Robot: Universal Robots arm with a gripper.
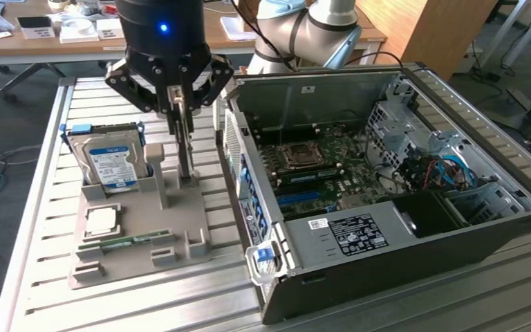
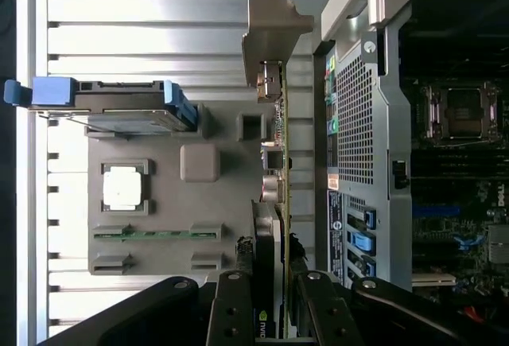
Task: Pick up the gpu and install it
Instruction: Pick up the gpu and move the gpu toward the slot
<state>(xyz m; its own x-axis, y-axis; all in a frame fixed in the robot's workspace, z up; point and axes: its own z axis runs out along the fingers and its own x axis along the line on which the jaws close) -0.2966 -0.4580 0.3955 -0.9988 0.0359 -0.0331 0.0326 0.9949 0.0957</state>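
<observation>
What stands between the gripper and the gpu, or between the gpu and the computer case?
Nothing separates them: the gripper is closed on the gpu, which stands on edge in the gray holder. Toward the motherboard, the case's near wall rises beside the holder, on the exterior view's right; the case is open on top.

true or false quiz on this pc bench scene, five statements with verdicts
1. The gpu stands upright in the holder. True.
2. The hard drive lies flat inside the case. False: it stands on edge in the holder, outside the case.
3. The end effector hangs over the motherboard. False: it is above the holder, closed on the top of the gpu.
4. The case is open, with the motherboard in view. True.
5. The memory stick lies on the holder. True.
</observation>
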